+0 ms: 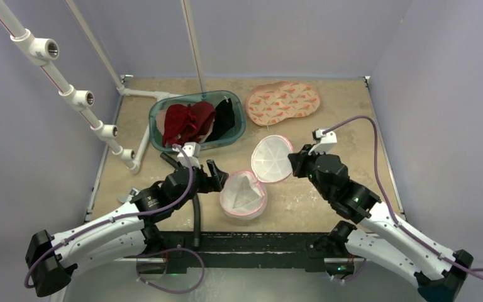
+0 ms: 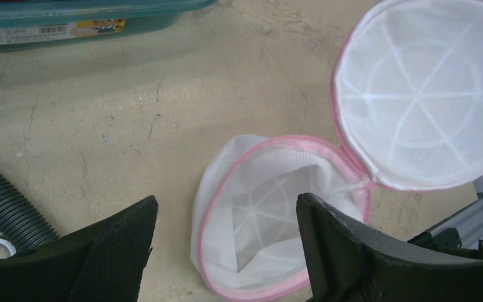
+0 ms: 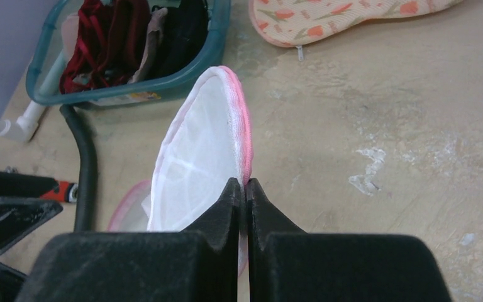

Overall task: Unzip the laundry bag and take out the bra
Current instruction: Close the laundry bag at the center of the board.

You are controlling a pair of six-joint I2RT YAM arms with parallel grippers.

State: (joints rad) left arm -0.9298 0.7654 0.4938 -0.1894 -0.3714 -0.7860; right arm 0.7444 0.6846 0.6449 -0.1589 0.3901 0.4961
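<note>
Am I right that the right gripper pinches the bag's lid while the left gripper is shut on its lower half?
Not quite: the left gripper stands open beside the lower half, per the left wrist view; the right gripper does pinch the lid.

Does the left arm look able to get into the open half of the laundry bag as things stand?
Probably yes: the left claw stands open right beside the lower half, and the right claw pinches the lid up, clear of the opening.
</note>
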